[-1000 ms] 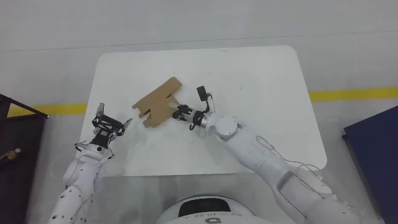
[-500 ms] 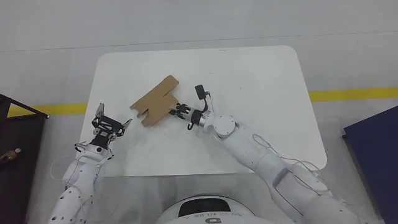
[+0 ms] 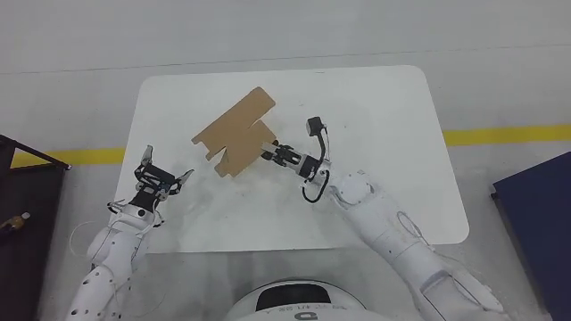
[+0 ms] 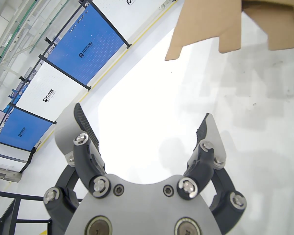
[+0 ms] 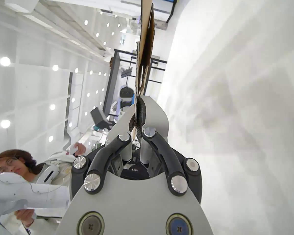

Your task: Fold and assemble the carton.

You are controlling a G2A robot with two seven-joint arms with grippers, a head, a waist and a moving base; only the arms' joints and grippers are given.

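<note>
A flat brown carton (image 3: 236,131) is held above the white table (image 3: 375,116), left of its centre. My right gripper (image 3: 270,152) is shut on the carton's near right edge. In the right wrist view the carton (image 5: 144,50) runs edge-on away from the clamped gripper (image 5: 137,113). My left gripper (image 3: 162,176) stands open near the table's front left edge, apart from the carton, nothing between its fingers. Seen from the left wrist, that gripper (image 4: 142,121) is open and the carton's (image 4: 210,18) notched flaps hang beyond it.
A dark rack (image 3: 22,196) stands off the table's left side and a blue panel (image 3: 540,223) off its right. A yellow floor line (image 3: 508,134) runs under the table.
My right gripper has drawn back to the right and lifted the carton off the table, turning it slightly. The left arm has hardly moved.
</note>
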